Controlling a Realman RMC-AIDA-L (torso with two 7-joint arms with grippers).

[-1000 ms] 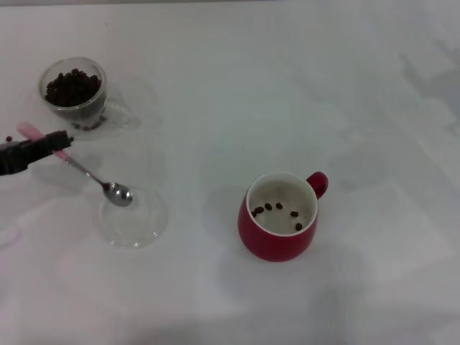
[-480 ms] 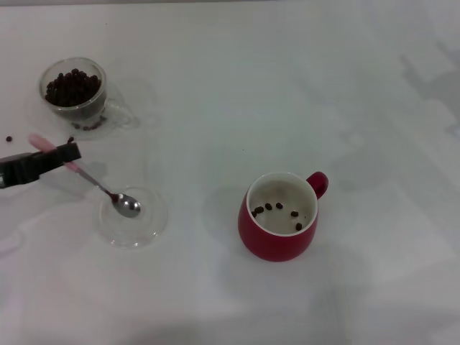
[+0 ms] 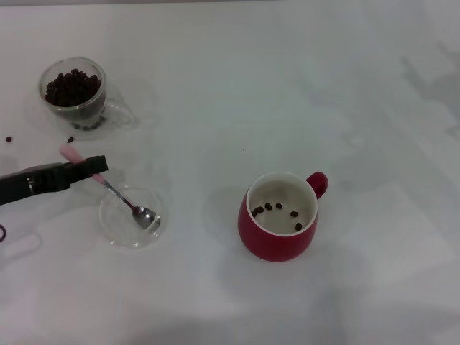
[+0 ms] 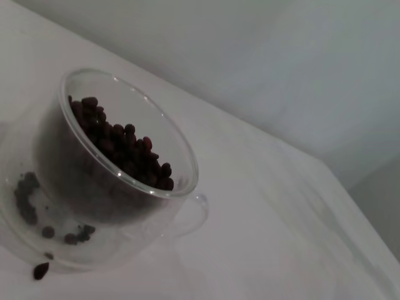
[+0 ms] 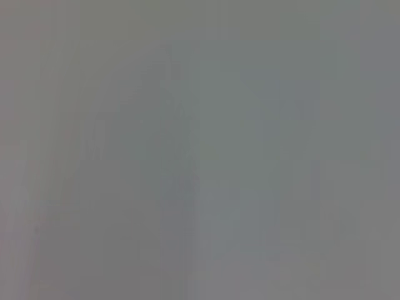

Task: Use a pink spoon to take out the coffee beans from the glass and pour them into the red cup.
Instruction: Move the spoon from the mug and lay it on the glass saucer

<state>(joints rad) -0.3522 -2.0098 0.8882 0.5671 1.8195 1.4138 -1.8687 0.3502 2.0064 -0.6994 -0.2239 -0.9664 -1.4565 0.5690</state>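
My left gripper (image 3: pixel 92 167) comes in from the left edge and is shut on the pink spoon (image 3: pixel 113 190) by its handle. The spoon's metal bowl (image 3: pixel 145 216) rests low in a shallow clear glass dish (image 3: pixel 115 228) and looks empty. The glass (image 3: pixel 73 93) full of coffee beans (image 3: pixel 70 86) stands at the far left, behind the gripper; it also shows in the left wrist view (image 4: pixel 119 169). The red cup (image 3: pixel 279 224) stands right of centre with several beans (image 3: pixel 277 209) inside. My right gripper is out of view.
A few loose beans (image 3: pixel 8 139) lie on the white table near the glass, and some show under the glass in the left wrist view (image 4: pixel 41 270). The right wrist view shows only blank grey.
My left gripper has moved right and towards me with the spoon. The spoon's bowl went from the dish's far rim down into the dish.
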